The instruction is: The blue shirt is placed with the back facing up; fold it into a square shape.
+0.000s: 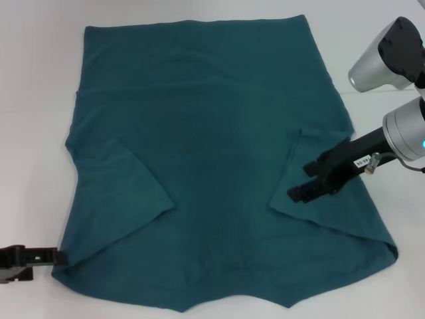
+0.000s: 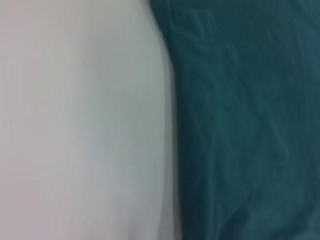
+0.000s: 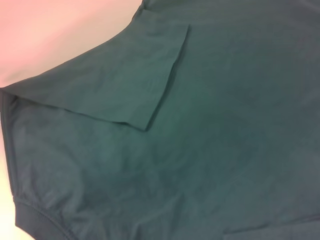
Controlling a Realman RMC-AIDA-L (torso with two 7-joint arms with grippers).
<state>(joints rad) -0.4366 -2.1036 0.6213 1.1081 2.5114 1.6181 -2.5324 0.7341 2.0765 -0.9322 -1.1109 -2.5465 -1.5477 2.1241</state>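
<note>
Your left gripper (image 1: 58,256) sits low at the near left corner of the white counter (image 1: 33,100), its black tip at the edge of the shirt's near left shoulder; you cannot tell from any view whether it is open or closed. The left wrist view shows only bare counter beside a wrinkled cloth edge.

The large dark teal-blue cotton short-sleeved T-shirt (image 1: 212,133) lies flat in the middle of the counter, plain back up, hem at the far side. Both sleeves are folded inward over the body, each forming a triangular flap: the left sleeve (image 1: 116,193) and the right sleeve (image 1: 319,166).

Your right gripper (image 1: 302,181) hovers over the folded right sleeve with its two black fingers spread apart, holding nothing.
</note>
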